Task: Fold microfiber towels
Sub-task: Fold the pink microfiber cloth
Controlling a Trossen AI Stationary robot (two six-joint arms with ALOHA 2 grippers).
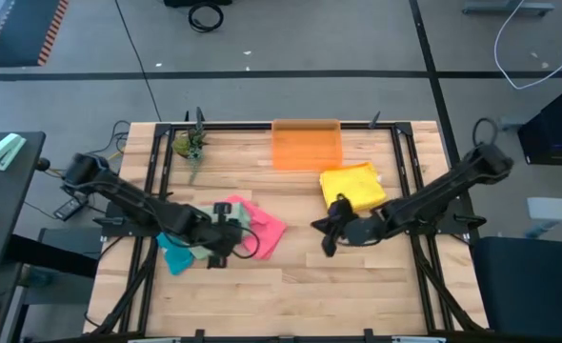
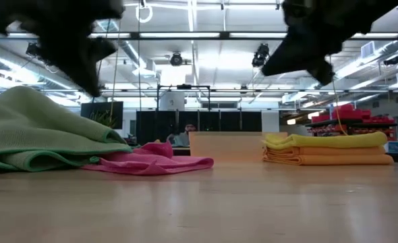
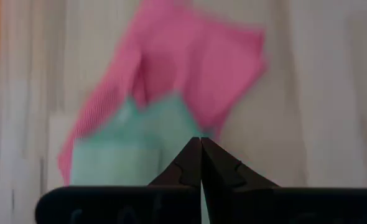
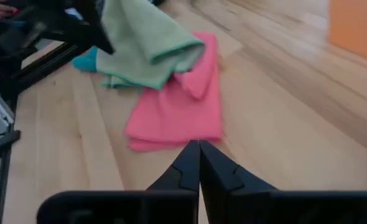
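A loose heap of microfiber towels lies left of centre: a sage green towel (image 4: 147, 45) over a pink towel (image 1: 265, 229) and a teal towel (image 1: 174, 255). Right of centre sits a folded stack, a yellow towel (image 1: 352, 186) on top of an orange towel (image 2: 327, 159). My left gripper (image 3: 201, 155) is shut and hangs above the heap's green towel (image 3: 134, 149). My right gripper (image 4: 199, 155) is shut above bare wood between the heap and the stack, pointing toward the pink towel (image 4: 177, 109).
A translucent orange bin (image 1: 307, 145) stands at the table's far edge, just behind the folded stack. A small green plant-like thing (image 1: 190, 145) lies at the far left. Black frame rails (image 1: 152, 162) run along the table's sides. Bare wood (image 1: 291, 295) stretches along the near edge.
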